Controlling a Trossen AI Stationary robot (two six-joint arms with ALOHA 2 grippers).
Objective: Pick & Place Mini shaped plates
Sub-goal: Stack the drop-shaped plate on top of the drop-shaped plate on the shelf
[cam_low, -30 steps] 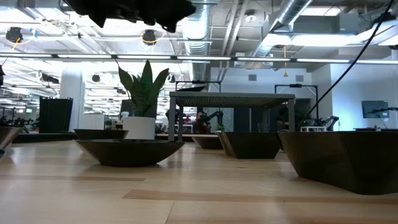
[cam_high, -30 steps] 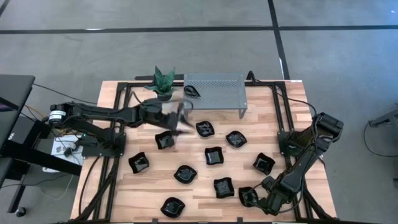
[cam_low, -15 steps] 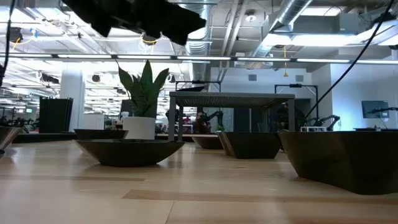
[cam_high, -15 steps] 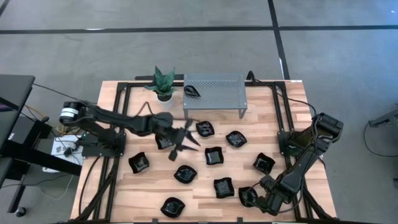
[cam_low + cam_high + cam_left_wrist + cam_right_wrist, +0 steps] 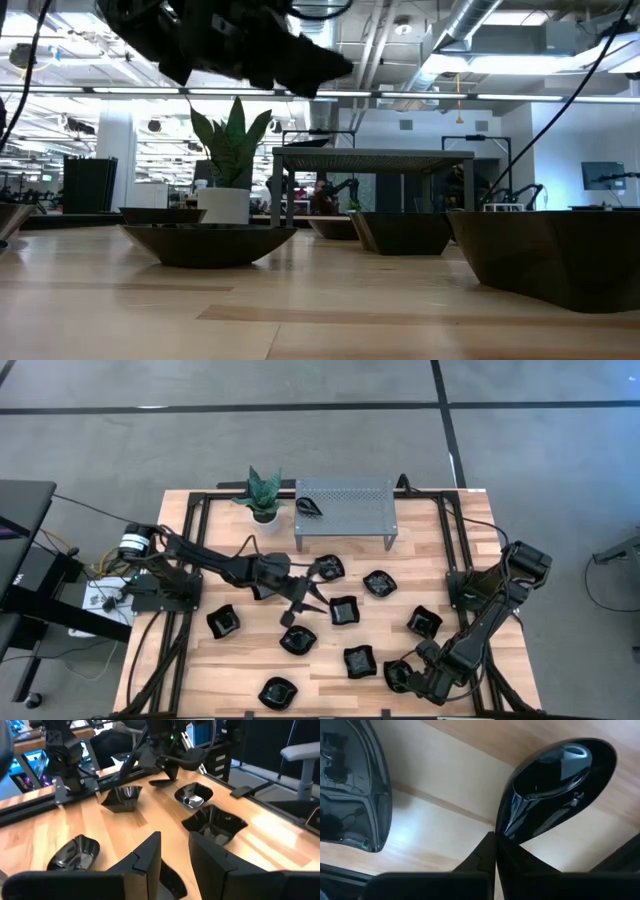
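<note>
Several glossy black mini shaped plates lie spread over the wooden table [image 5: 240,660], among them one [image 5: 344,610] mid-table and one [image 5: 298,639] nearer the front. One more plate [image 5: 310,507] lies on the grey perforated rack [image 5: 345,500]. My left gripper [image 5: 303,603] hangs open above the mid-table plates, with nothing between its fingers [image 5: 150,855]. My right gripper [image 5: 405,678], near the front right corner, is shut on a teardrop-shaped plate [image 5: 555,780]. My right gripper pinches the teardrop plate's rim at its narrow end [image 5: 506,831] between its two fingers. The fingers come from above, pointing steeply down. The plate is tilted and reaches away from the fingertips; I cannot tell whether its far end rests on the table.
A small white pot with a green plant [image 5: 263,492] stands at the far left beside the rack. Another plate [image 5: 350,785] lies close to my right gripper. Black frame rails [image 5: 190,550] run along the table's sides. Bare wood lies at the front left.
My left gripper has gone from beside the plant and rack toward the table's near edge and its middle, sinking lower over the plates, and it has stayed open. My right gripper has kept its place, shut on its plate.
</note>
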